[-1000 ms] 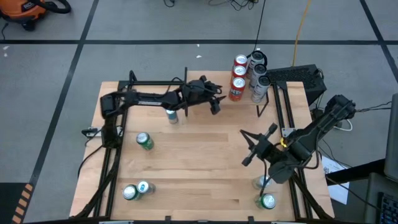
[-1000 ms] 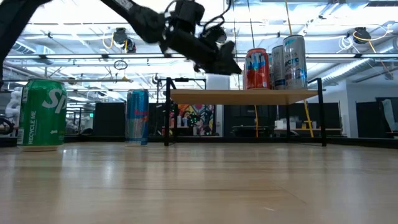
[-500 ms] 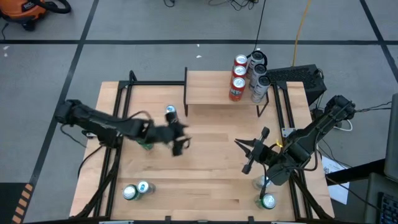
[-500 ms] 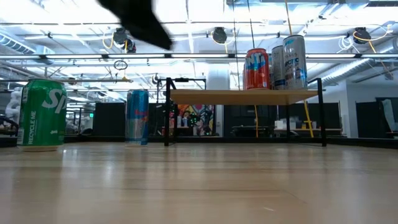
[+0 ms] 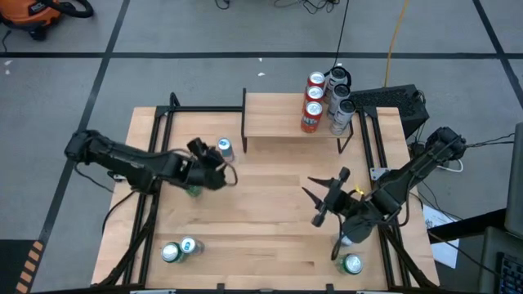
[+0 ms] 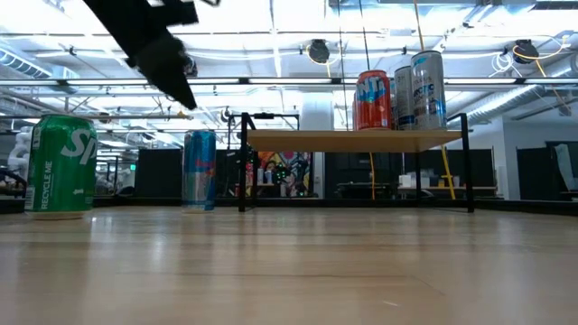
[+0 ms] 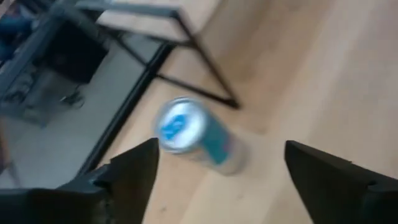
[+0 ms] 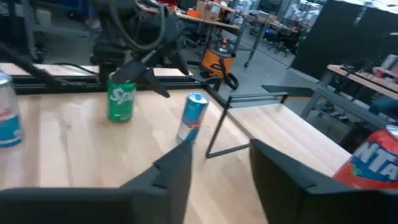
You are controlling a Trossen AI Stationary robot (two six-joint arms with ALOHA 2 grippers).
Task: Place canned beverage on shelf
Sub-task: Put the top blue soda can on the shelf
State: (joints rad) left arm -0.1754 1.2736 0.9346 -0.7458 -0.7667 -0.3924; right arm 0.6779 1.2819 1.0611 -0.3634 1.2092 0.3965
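Observation:
The shelf [image 5: 282,116] stands at the table's far side on thin black legs. Several upright cans, red [image 5: 311,110] and silver [image 5: 341,110], crowd its right end. A slim blue can [image 7: 193,134] stands upright on the tabletop just left of the shelf, and a green can [image 5: 192,189] stands nearer, partly under my left arm. My left gripper [image 5: 219,170] hangs open above the table, pointing slantwise down at the blue can from its near side without touching it. My right gripper [image 5: 320,189] hovers open over the table's right half, holding nothing.
Two cans [image 5: 178,250] stand at the near left corner and two more [image 5: 350,253] at the near right, under my right arm. Bare tabletop [image 5: 261,220] lies between the arms. Black frame rails [image 5: 151,212] run along the table's sides.
My left gripper has swung away from the shelf's left end toward the table's left and near side, tipping downward. It now points at the blue can. No can has moved.

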